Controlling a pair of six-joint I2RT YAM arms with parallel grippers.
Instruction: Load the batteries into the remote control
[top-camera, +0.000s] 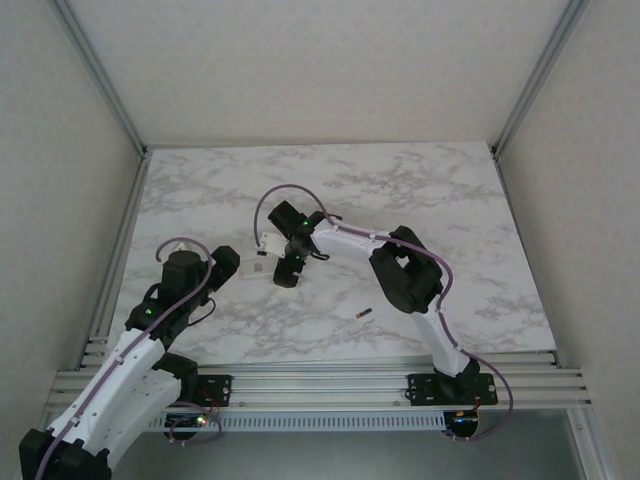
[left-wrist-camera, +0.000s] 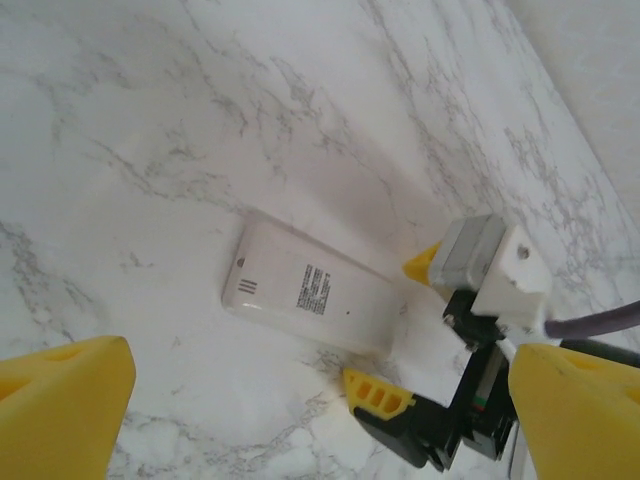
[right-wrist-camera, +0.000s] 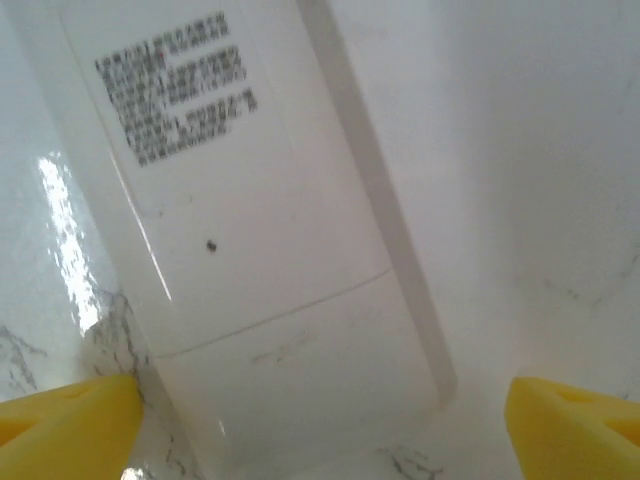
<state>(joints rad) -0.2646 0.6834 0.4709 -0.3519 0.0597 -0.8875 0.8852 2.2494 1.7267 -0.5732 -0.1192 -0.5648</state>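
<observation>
Lying back-up on the marble surface, the remote control shows its printed label and a thin seam across its lower end. One battery, small and dark with a coppery part, lies by itself on the surface, well apart from the remote and nearer the arm bases. The right claw hangs low over the remote's end with its jaws spread wide. The yellow fingers stand one on each side of the casing, the left one just beside its edge and the other clear of it, gripping nothing. The left claw is also wide open and empty, held back from the remote's other end and facing along it toward the right claw.
</observation>
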